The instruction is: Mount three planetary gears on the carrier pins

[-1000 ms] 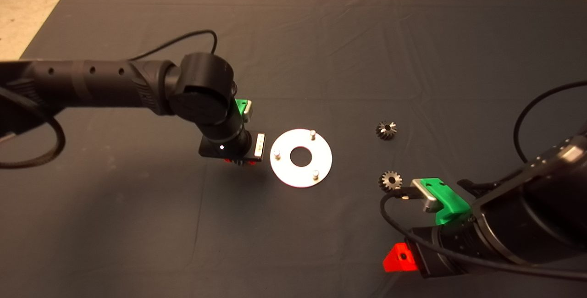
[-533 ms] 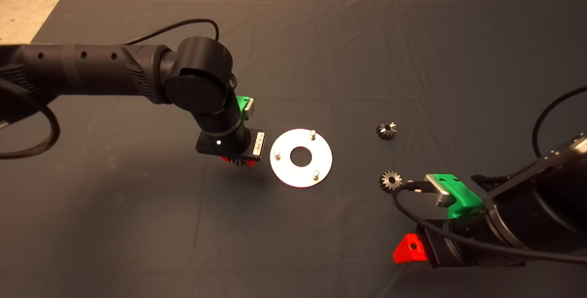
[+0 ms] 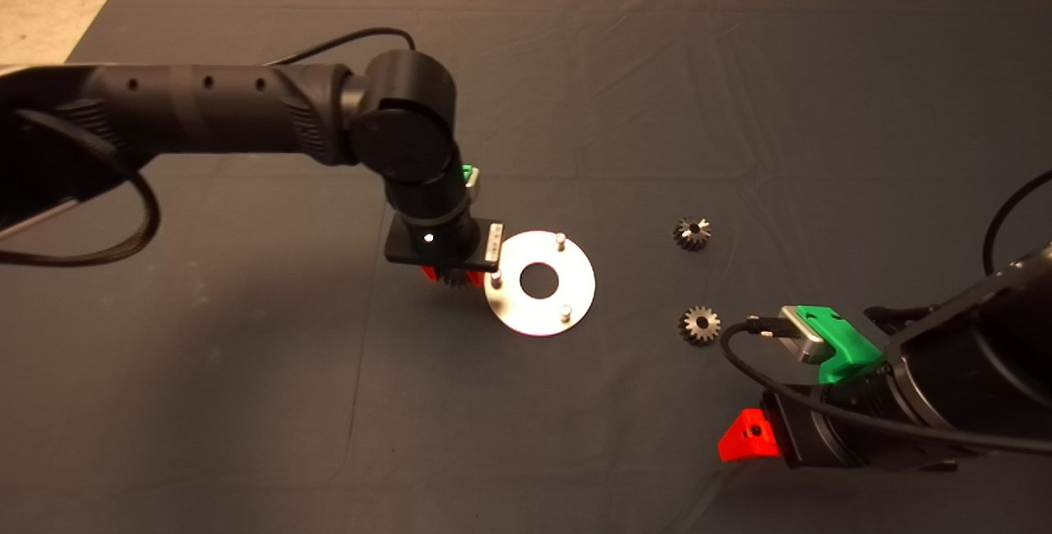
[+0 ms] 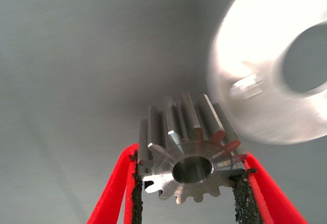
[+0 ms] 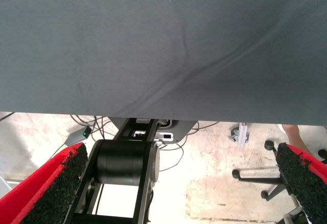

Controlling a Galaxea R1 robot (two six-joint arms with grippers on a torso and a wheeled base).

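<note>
Beside disc [image 3: 575,294]: left gripper [image 4: 188,193] holding gear [image 4: 186,150]

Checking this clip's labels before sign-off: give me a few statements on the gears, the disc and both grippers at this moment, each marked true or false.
1. The left gripper holds a gear between its pads. True.
2. A gear already sits on one of the pins. False: all three pins are bare.
3. Two gears lie on the mat, to the right of the disc. True.
4. The right gripper grips a gear. False: it is open and empty, at the mat's lower right.
5. The held gear is over the disc's centre hole. False: it is at the disc's left edge, near the left pin.
</note>
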